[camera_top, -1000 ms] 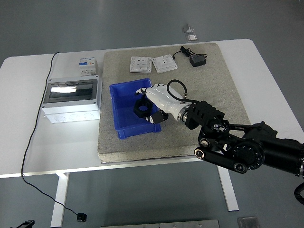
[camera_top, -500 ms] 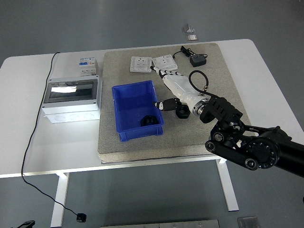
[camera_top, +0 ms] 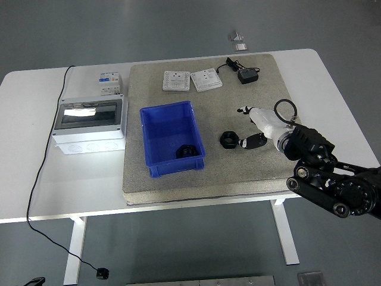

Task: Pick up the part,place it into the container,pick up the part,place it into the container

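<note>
White desk (camera_top: pixel 36 179) under a grey mat; the right hand (camera_top: pixel 257 127), fingers loosely spread and empty, sits beside a black ring-shaped part (camera_top: pixel 227 139). It looks rigid and light; pinch its rim.

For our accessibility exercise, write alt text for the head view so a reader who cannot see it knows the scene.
The robot's right hand, holding nothing, hovers over a grey mat just right of a black ring-shaped part. A blue container to the left holds another black part. Two white switch plates lie at the mat's far edge.
</note>
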`<action>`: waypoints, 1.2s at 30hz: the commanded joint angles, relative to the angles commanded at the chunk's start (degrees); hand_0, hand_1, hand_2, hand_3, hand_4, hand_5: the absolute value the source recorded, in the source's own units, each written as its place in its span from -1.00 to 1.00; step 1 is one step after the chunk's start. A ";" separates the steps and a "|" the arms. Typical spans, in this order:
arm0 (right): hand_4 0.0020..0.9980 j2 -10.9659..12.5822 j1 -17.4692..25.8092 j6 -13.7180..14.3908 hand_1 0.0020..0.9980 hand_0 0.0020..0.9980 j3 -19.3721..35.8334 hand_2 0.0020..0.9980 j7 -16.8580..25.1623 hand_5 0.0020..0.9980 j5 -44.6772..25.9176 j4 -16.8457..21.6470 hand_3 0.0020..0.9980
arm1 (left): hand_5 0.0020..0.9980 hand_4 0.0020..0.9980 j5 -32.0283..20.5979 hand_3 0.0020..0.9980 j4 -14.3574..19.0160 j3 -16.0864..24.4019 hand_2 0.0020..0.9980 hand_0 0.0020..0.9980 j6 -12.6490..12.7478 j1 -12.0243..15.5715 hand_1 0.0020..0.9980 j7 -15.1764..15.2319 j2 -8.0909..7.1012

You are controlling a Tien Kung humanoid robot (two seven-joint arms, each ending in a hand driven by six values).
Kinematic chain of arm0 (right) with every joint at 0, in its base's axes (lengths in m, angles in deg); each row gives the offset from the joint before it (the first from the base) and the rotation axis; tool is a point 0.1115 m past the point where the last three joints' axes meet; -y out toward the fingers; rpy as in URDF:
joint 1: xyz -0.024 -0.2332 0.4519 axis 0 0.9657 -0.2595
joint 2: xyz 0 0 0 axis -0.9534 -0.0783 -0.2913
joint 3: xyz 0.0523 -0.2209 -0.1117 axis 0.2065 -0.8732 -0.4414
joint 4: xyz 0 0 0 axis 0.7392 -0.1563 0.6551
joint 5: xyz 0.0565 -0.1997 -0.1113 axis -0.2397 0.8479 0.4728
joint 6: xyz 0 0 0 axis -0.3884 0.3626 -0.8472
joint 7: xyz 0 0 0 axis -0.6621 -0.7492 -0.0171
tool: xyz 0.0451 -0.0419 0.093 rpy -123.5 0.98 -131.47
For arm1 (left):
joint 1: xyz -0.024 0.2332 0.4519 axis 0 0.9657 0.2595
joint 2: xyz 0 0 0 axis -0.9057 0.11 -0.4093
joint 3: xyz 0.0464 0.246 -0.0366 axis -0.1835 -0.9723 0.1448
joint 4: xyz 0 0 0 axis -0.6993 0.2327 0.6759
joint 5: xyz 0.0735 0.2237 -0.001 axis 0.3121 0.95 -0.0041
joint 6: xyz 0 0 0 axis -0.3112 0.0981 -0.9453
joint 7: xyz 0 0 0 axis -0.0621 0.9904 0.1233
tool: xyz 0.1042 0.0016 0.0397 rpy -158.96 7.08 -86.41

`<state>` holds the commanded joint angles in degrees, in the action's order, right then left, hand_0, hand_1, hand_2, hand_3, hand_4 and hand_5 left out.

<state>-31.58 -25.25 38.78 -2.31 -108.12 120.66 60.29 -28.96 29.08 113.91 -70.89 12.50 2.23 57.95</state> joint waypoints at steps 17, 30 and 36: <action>-0.28 -5.14 -3.53 2.24 -0.31 -0.27 -8.66 0.17 1.55 -1.00 1.72 -8.03 0.29 | 1.00 0.91 -0.01 0.66 0.01 -0.13 0.48 0.48 -0.16 -0.08 0.46 0.06 0.03; -0.57 -4.80 -3.93 3.10 -0.55 -0.37 -7.51 0.17 2.35 -1.00 4.68 -9.00 0.22 | 1.00 0.90 0.53 0.66 0.08 0.19 0.48 0.49 -0.34 -0.21 0.46 -0.28 0.02; -0.61 -4.23 -5.82 8.20 -0.56 -0.37 -6.83 0.17 6.34 -1.00 -0.71 -7.40 0.21 | 1.00 0.90 0.74 0.65 0.15 0.35 0.48 0.48 -0.33 -0.25 0.46 -0.45 0.01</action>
<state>-35.81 -31.07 46.98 -9.14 -101.78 119.95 52.89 -28.22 29.23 114.26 -71.21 12.24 1.78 57.95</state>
